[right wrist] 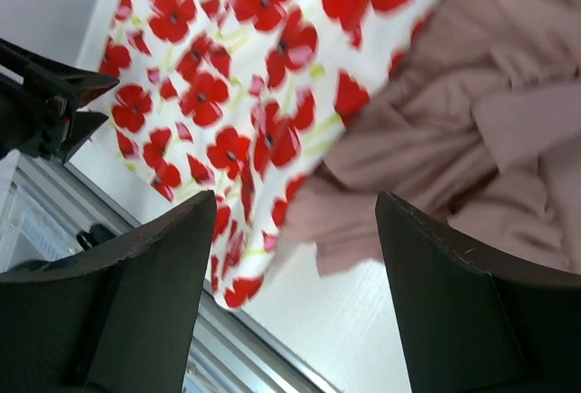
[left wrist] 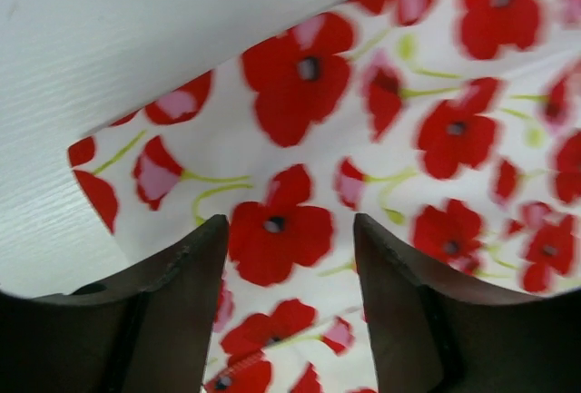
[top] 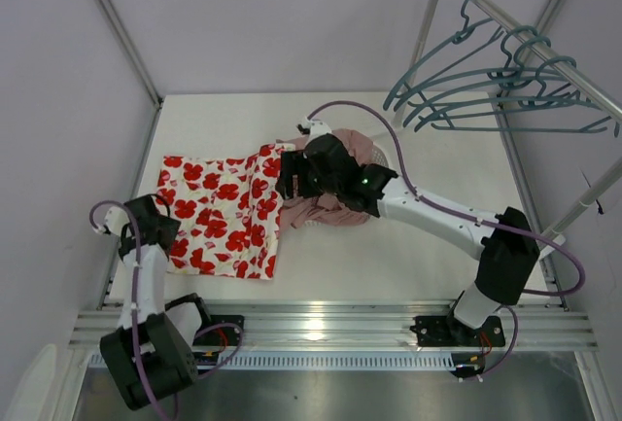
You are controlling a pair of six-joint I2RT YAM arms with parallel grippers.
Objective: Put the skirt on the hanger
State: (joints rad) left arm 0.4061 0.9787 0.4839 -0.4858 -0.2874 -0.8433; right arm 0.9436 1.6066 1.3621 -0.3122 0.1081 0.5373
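Note:
The skirt (top: pixel 222 209), white with red poppies, lies spread flat on the left half of the table. My left gripper (top: pixel 161 228) is at its left edge. In the left wrist view the left gripper (left wrist: pixel 290 230) is open, low over the skirt (left wrist: pixel 381 139) near its hem, with cloth showing between the jaws. My right gripper (top: pixel 290 180) hovers over the skirt's right edge. In the right wrist view the right gripper (right wrist: pixel 295 207) is open and empty above the skirt (right wrist: pixel 227 75). Several teal-grey hangers (top: pixel 486 90) hang at the upper right.
A dusty-pink garment (top: pixel 330 209) lies crumpled against the skirt's right edge, partly under my right arm; it also shows in the right wrist view (right wrist: pixel 472 121). The hangers hang from a slanted metal rail (top: pixel 569 76). A metal rail (top: pixel 330 324) runs along the table's near edge.

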